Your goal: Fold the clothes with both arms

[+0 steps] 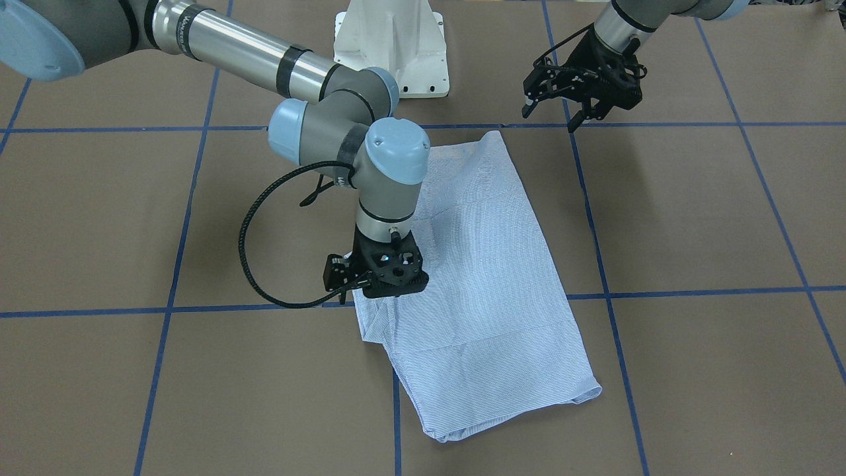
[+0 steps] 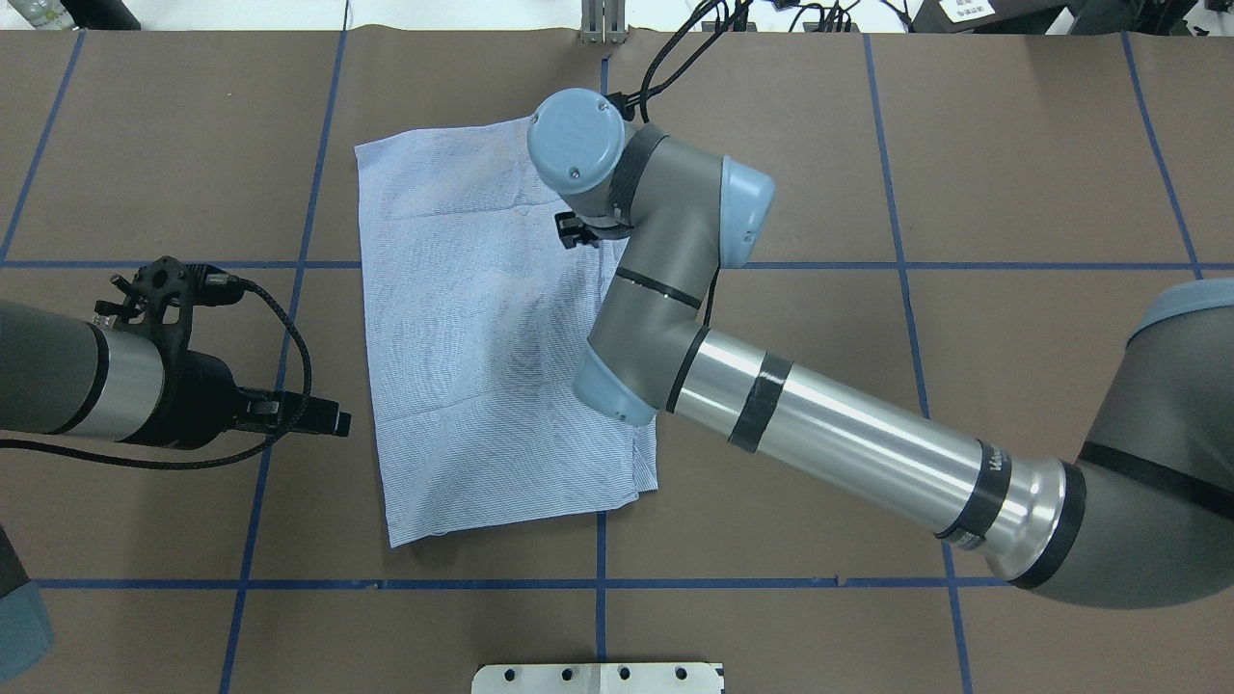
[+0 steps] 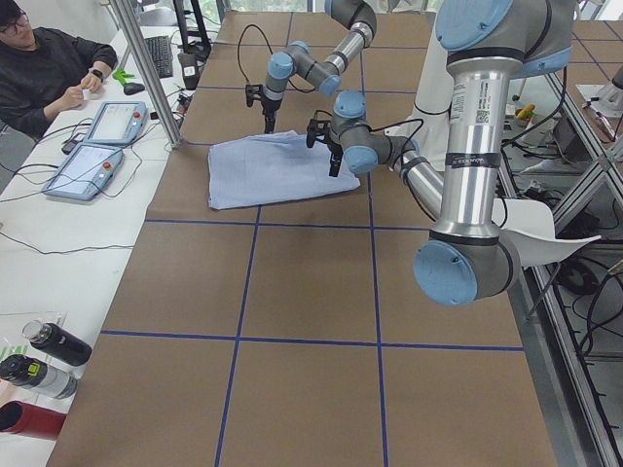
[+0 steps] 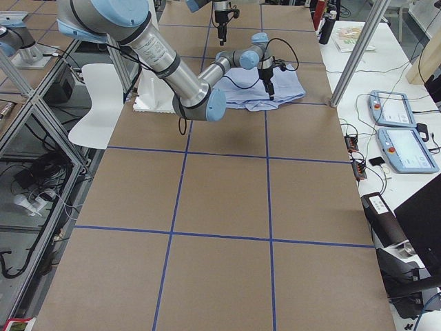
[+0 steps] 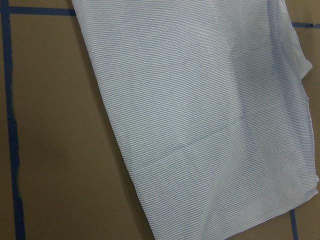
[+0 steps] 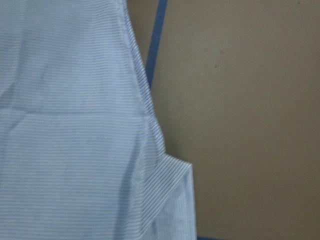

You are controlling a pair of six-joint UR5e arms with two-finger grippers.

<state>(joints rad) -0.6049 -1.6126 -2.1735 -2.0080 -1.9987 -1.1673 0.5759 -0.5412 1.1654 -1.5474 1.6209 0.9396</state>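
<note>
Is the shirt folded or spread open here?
Folded. The shirt lies as a narrow rectangle with no sleeves or collar showing, and layered edges show at its corner.

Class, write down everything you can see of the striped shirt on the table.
The shirt is light blue, finely white-striped thin cloth, folded into a long, fairly flat rectangle with small creases. It lies on the brown table across blue tape lines. The right gripper stands at one long edge; the left gripper hangs apart.

Shirt [image 1: 476,264]: thin woven cloth, matt.
Worktop [image 1: 694,218]: matt paper-like covering.
Right arm [image 1: 244,49]: glossy metal tube, smooth plastic caps.
</note>
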